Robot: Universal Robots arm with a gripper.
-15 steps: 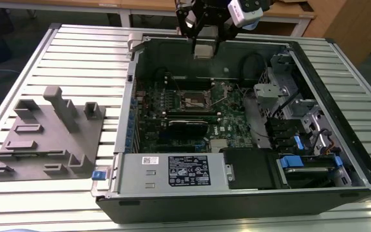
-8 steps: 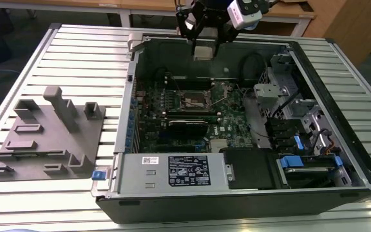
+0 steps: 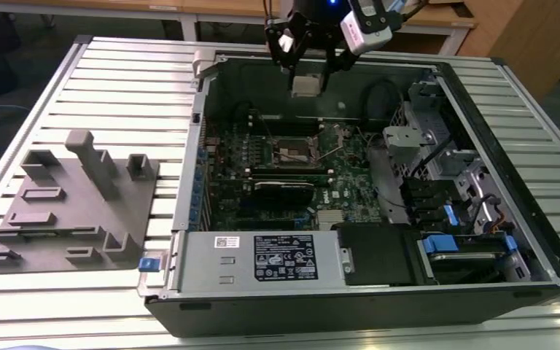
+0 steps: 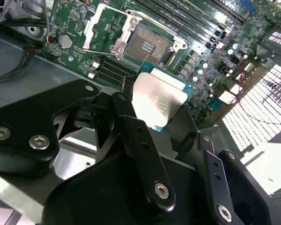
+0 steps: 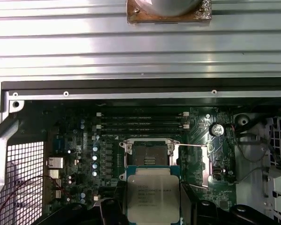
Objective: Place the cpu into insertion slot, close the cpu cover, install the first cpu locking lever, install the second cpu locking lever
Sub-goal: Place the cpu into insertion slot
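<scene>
The fingers (image 4: 129,118) are clamped on the cpu (image 4: 159,99), one on each of two opposite edges, with the silver-grey top of the chip facing the wrist cameras. The gripper (image 3: 308,71) hangs over the open computer case (image 3: 550,271).

Position, referred to the insertion slot (image 5: 150,157):

- The cpu (image 5: 153,198) is not in the slot; it is held well above it. In the exterior view the chip (image 3: 305,87) sits clear of the motherboard (image 3: 350,184) and offset from the slot (image 3: 297,149) toward the far wall of the case.
- In the first wrist view the chip's edges run roughly parallel to the slot's metal rim, so little twist is judged to be needed. In the second wrist view, taken at an angle, this cannot be confirmed.
- The slot (image 4: 149,44) is empty, with its contact field exposed.
- The cpu cover (image 4: 89,26) is swung open and lies just beside the slot, on the side away from the memory slots. It does not overhang the recess.

Governing relation — the slot lies below the fingers and to one side, not directly beneath. The chip is near-square, so no long axis applies; corner orientation cannot be read here. Placement is not yet done, and the cover is not yet closed.
</scene>
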